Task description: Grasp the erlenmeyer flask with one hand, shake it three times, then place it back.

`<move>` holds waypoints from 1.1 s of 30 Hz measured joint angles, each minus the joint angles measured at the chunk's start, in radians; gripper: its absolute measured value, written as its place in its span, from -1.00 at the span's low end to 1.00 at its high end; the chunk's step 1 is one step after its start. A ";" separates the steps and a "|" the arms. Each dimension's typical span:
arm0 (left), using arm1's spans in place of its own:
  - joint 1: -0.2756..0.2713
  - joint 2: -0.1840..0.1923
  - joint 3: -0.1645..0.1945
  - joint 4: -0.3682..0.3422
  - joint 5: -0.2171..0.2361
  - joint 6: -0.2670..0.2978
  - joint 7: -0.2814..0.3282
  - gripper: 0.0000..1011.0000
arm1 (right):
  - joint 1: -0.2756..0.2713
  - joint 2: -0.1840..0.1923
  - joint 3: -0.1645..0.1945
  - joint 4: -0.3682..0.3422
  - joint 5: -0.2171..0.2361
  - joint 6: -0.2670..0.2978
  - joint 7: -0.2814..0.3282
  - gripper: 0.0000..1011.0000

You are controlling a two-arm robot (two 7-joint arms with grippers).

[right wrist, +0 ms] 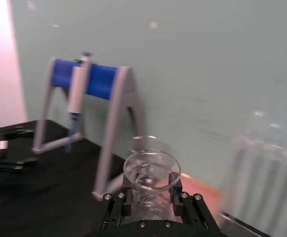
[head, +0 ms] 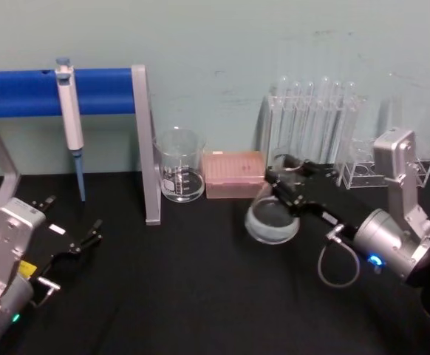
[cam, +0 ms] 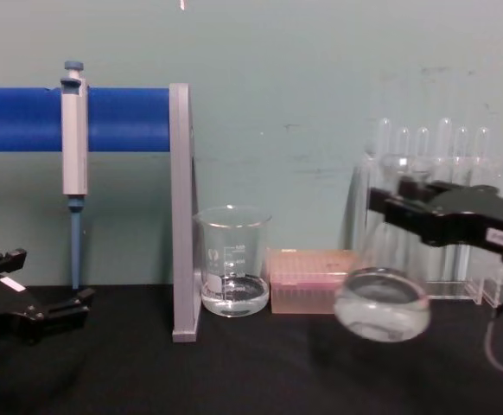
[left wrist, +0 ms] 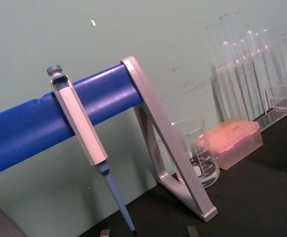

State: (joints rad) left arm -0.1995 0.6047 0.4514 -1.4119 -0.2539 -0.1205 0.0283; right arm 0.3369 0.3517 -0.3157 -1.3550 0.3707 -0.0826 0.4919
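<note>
The erlenmeyer flask (cam: 381,309) is clear glass with some liquid in its wide base. It hangs tilted above the black table, right of centre, also seen as the flask (head: 272,219) from the head. My right gripper (cam: 391,204) is shut on its narrow neck. In the right wrist view the flared rim of the flask (right wrist: 152,169) stands between the black fingers (right wrist: 127,191) of the right gripper (right wrist: 152,197). My left gripper (head: 74,220) rests low at the table's front left, open and holding nothing; it is also visible as the left gripper (cam: 48,284).
A blue bar on a grey frame (head: 145,148) carries a hanging pipette (head: 70,118) at the back left. A glass beaker (head: 179,174) and a pink tip box (head: 233,174) stand by the wall. Behind the flask stands a rack of test tubes (head: 315,126).
</note>
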 joint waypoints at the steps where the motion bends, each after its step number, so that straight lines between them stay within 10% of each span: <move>1: 0.000 0.000 0.000 0.000 0.000 0.000 0.000 0.98 | 0.002 0.001 -0.014 -0.002 0.005 -0.003 0.019 -0.11; 15: 0.000 0.000 0.000 0.000 0.000 0.000 0.000 0.98 | 0.015 0.019 -0.112 -0.031 0.052 -0.023 0.149 -0.11; 33: 0.000 0.000 0.000 0.000 0.000 0.000 0.000 0.98 | 0.035 0.037 -0.155 -0.025 0.082 -0.028 0.146 -0.11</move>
State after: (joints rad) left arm -0.1995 0.6047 0.4514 -1.4120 -0.2539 -0.1205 0.0283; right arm 0.3715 0.3888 -0.4710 -1.3797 0.4531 -0.1108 0.6382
